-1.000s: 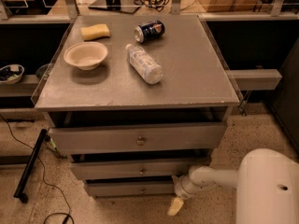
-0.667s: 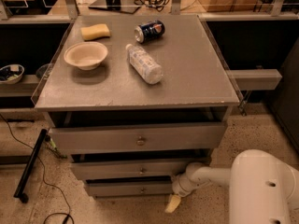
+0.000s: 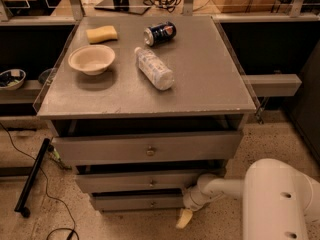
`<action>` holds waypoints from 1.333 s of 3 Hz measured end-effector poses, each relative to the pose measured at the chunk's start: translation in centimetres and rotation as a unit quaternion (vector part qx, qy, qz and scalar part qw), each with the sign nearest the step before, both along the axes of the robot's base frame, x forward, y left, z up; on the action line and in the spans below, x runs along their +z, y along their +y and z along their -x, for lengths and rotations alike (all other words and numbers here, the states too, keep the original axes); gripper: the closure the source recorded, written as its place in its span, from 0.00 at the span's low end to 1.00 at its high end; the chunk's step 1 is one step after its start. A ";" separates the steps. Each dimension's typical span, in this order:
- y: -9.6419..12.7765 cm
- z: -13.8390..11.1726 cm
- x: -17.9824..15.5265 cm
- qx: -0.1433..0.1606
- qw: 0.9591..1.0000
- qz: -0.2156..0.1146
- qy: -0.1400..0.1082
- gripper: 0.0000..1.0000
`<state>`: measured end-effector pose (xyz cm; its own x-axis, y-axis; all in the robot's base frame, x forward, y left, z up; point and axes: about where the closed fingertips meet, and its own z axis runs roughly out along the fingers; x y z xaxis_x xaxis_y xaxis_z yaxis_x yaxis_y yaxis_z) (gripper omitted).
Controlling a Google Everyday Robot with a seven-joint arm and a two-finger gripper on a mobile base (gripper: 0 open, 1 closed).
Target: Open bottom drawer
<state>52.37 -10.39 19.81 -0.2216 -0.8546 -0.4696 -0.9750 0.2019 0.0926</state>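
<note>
Bottom drawer (image 3: 125, 203) sat lowest in the three-drawer stack, with its knob (image 3: 152, 202) at the centre of the front and nothing touching it. The front looked shut or nearly so.

The middle drawer (image 3: 135, 181) was directly above the bottom drawer and the top drawer (image 3: 190, 146) above that. A dark gap showed above the bottom drawer's front, so it was not tucked back under an overhang. The arm (image 3: 220, 188) came in low from the bottom drawer's right side rather than from above.

Pincer (image 3: 184, 218) hung at the right part of the bottom drawer's front, a bit below its front edge and close to the floor (image 3: 272, 139), tip angled down. It was holding nothing and wasn't on the knob. It was open.

Worktop (image 3: 205, 79) was well above the bottom drawer. It carried a bowl (image 3: 91, 59), a sponge (image 3: 102, 34), a water bottle (image 3: 154, 68) on its side and a can (image 3: 160, 33) on its side, all clear of the arm's low path.

Judgement: this was the approach phase, pull not started. The pincer could pull the drawer by its top edge, without going to the knob. Main risk was clipping the middle drawer's front.
</note>
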 end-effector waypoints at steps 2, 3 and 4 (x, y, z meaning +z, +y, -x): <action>1.0 3.8 0.4 0.021 0.998 -0.021 0.048 0.00; 1.1 4.2 0.6 0.022 0.998 -0.025 0.052 0.00; 1.1 6.1 1.0 0.025 0.996 -0.044 0.066 0.00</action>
